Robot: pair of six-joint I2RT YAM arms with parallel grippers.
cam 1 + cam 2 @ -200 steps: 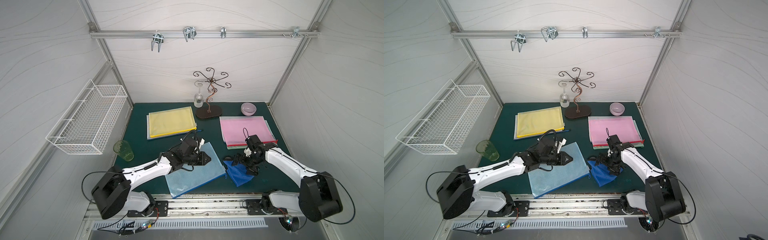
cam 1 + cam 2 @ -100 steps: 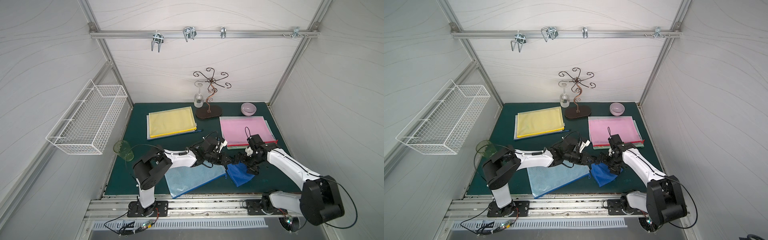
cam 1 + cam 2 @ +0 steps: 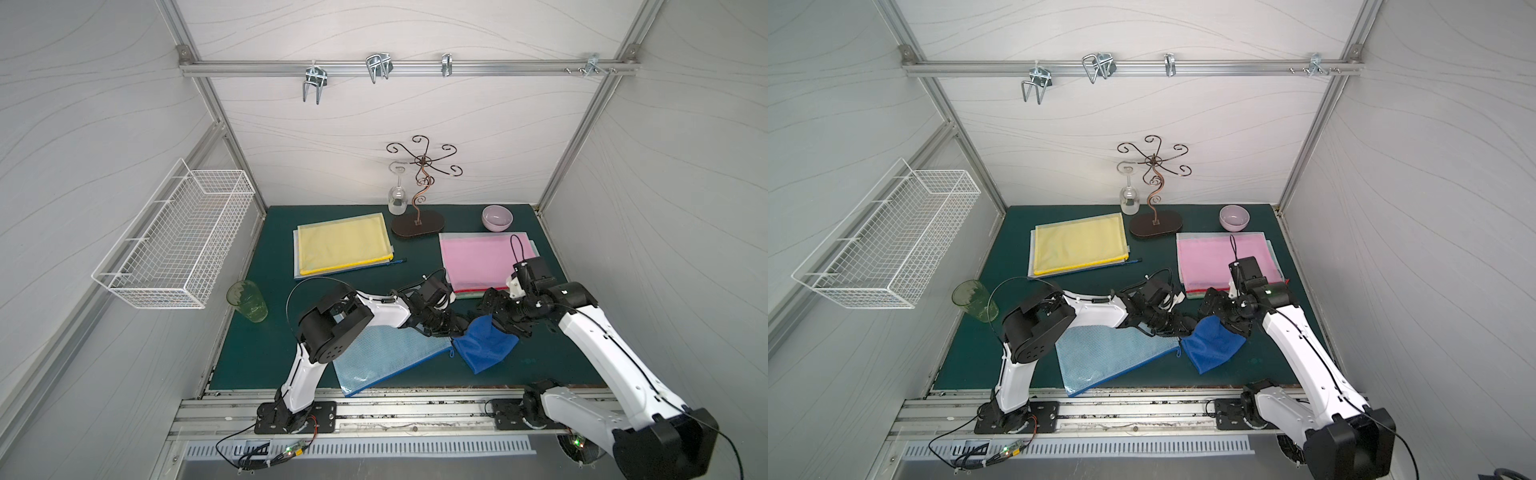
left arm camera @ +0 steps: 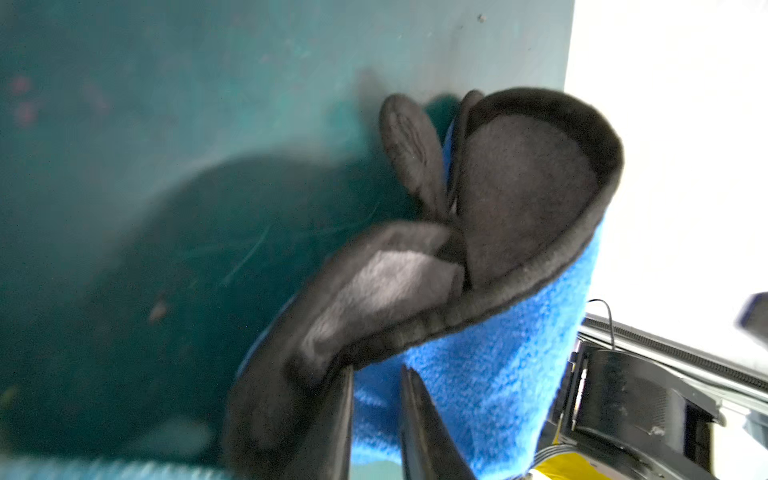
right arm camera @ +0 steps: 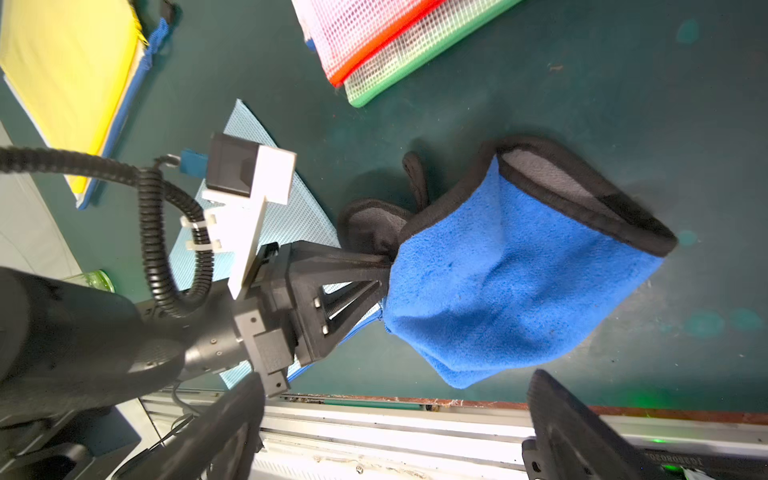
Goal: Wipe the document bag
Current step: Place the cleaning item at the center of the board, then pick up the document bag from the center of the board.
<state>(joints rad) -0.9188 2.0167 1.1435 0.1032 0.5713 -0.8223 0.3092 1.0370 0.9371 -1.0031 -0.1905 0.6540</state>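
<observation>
The left gripper (image 5: 385, 274) is matt black plastic. At its fingertips the cloth (image 5: 498, 291) is fuzzy blue fleece, bound in black, its inner face a soft grey nap. Under the fingers the mat (image 4: 166, 124) is matt dark green, lightly scratched. Just behind the fingers the bag (image 5: 299, 220) is pale blue woven mesh, slightly shiny. Well off from the fingers, the pink bag (image 5: 357, 29) is gridded plastic mesh.

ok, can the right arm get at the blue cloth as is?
Probably yes. The right pincer is open and right by the cloth, whose side facing it is free. The left pincer only touches the edge nearest the blue bag, so crowding there is the one concern.
</observation>
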